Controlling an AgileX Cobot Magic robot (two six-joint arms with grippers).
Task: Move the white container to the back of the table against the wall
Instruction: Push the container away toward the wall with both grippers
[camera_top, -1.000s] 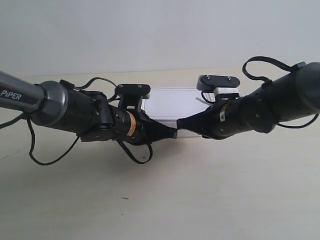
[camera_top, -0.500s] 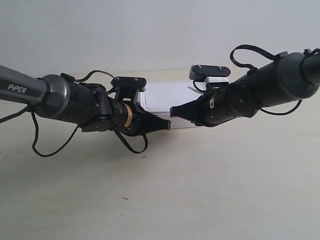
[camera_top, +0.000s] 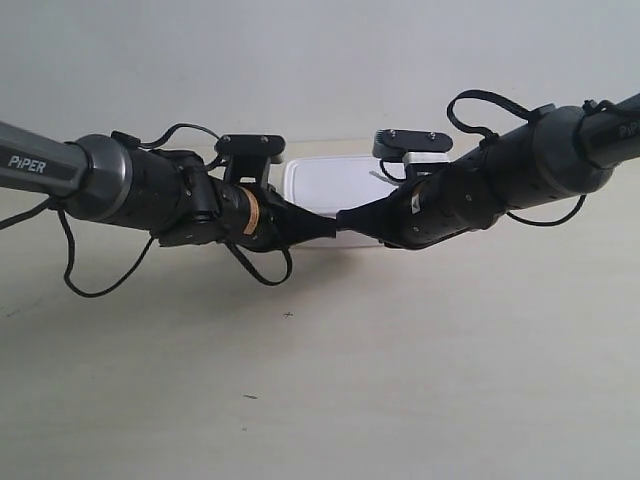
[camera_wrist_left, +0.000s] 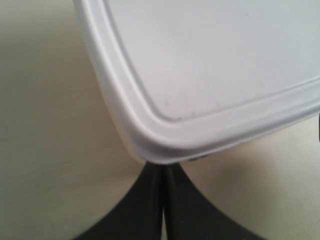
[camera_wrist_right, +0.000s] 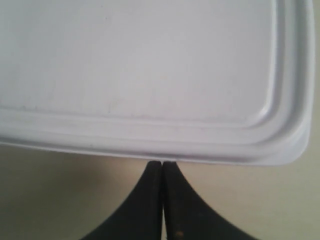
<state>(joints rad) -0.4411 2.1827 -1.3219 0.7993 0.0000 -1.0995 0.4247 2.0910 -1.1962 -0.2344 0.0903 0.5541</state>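
Pale table, plain wall behind. The white container has been pushed back within the last second and lies just short of the wall. The left gripper and right gripper are held closed, tips against its near edge. A little more pushing is judged needed.

Closed left pincer at a rounded corner of the white container
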